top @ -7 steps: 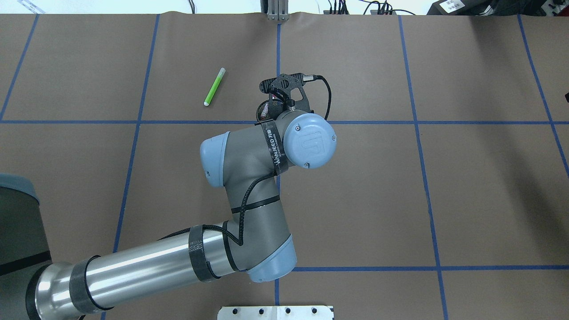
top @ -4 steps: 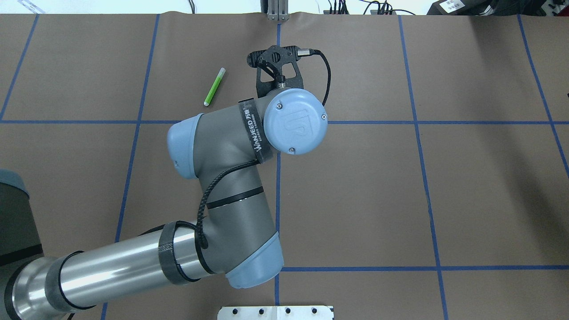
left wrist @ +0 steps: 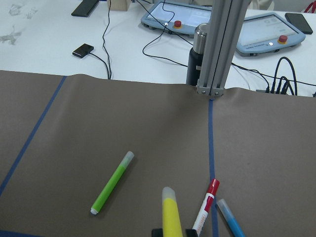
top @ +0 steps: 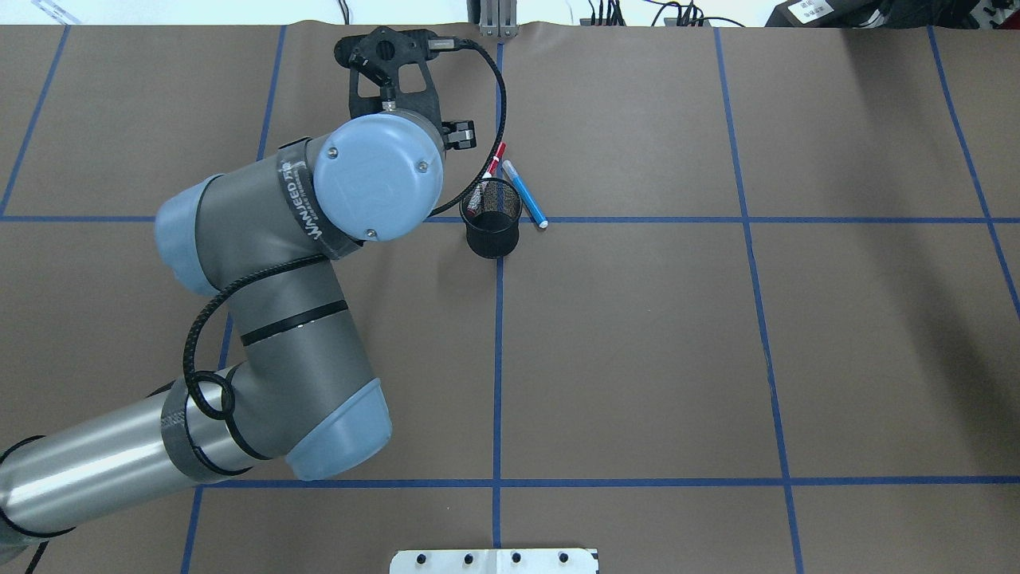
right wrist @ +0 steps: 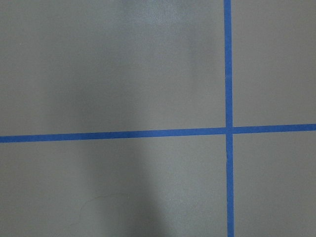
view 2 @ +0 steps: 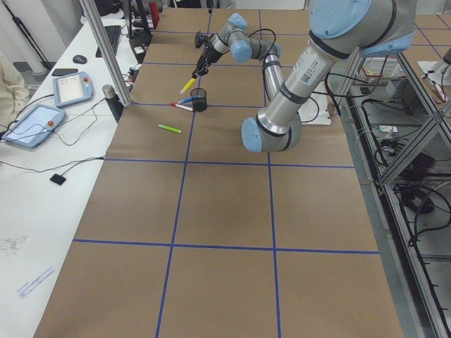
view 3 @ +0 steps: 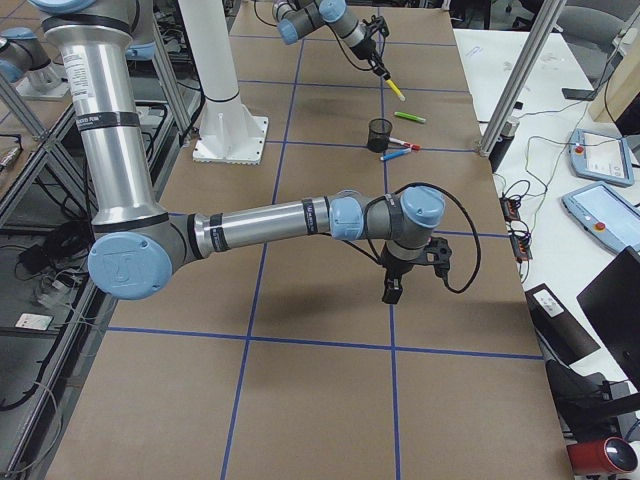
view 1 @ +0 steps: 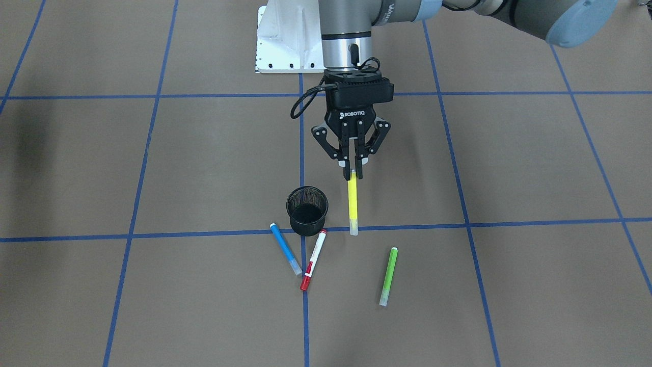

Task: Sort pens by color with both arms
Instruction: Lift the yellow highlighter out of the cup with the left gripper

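Note:
My left gripper [view 1: 355,171] is shut on the top of the yellow pen [view 1: 352,204], which hangs at a slant above the table beside the black mesh cup [view 1: 306,210]. The yellow pen also shows at the bottom of the left wrist view [left wrist: 171,212]. The blue pen [view 1: 285,248] and the white pen with the red cap [view 1: 313,260] lie just beyond the cup, their ends close together. The lime green pen [view 1: 388,276] lies apart, further to the robot's left. The left arm hides it in the overhead view. My right gripper [view 3: 390,290] hangs over bare table far from the pens; it is open.
The white robot base [view 1: 288,41] stands at the table's near edge. Blue tape lines [top: 498,359] divide the brown table into squares. A metal post [left wrist: 217,59] and a dark bottle [left wrist: 197,54] stand at the far edge, with tablets and cables behind them.
My left arm has swung to the left and further out over the table. It now uncovers the cup, the blue pen and the red-capped pen, and it covers the green pen.

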Controlling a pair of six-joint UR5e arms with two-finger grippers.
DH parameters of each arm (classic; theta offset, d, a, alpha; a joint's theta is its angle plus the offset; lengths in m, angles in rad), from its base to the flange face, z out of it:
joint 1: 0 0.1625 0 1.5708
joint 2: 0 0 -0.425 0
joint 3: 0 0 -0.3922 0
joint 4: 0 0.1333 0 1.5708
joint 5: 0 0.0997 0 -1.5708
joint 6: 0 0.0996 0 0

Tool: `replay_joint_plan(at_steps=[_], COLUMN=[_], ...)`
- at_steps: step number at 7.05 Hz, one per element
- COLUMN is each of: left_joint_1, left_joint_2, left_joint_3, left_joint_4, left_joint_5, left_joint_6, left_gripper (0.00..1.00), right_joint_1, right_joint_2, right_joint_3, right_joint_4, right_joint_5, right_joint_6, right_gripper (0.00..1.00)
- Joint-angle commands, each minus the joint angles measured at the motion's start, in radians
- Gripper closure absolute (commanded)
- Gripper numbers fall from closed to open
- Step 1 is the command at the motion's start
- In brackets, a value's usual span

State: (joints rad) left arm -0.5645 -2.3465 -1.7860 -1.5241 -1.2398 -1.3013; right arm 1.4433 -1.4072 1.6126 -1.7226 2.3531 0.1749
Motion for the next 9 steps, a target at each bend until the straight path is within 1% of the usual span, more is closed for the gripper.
replay_joint_plan(at_steps=[1, 2, 3, 4, 6, 7, 8, 9], left_joint_1=[-0.043, -0.054, -0.081, -0.104, -0.112, -0.107, -0.094, -0.054], left_joint_2=[0.042, 0.044, 0.050, 0.062, 0.128, 0.163, 0.167, 0.155], left_joint_3=[0.118, 0.228, 0.335, 0.394, 0.448, 0.461, 0.464, 0.464], left_joint_4=[-0.153, -0.289, -0.411, -0.479, -0.597, -0.651, -0.657, -0.659], left_joint_5=[0.057, 0.132, 0.135, 0.137, 0.187, 0.191, 0.201, 0.236], left_joint_6=[0.001, 0.002, 0.002, 0.002, 0.002, 0.002, -0.003, -0.009], left_gripper=[1.00, 1.00, 1.00, 1.00, 1.00, 1.00, 1.00, 1.00], right_joint_1=[0.000, 0.000, 0.000, 0.000, 0.000, 0.000, 0.000, 0.000], right_joint_2=[-0.001, -0.001, -0.003, -0.003, -0.003, -0.003, -0.003, -0.003], right_joint_3=[0.001, 0.000, 0.001, 0.001, 0.000, 0.001, 0.001, 0.001], right_joint_4=[0.000, 0.000, 0.000, 0.000, 0.000, 0.000, 0.000, 0.000], right_joint_5=[0.000, 0.000, 0.000, 0.000, 0.000, 0.000, 0.000, 0.000], right_joint_6=[0.000, 0.000, 0.000, 0.000, 0.000, 0.000, 0.000, 0.000], right_gripper=[0.00, 0.00, 0.00, 0.00, 0.00, 0.00, 0.00, 0.00])
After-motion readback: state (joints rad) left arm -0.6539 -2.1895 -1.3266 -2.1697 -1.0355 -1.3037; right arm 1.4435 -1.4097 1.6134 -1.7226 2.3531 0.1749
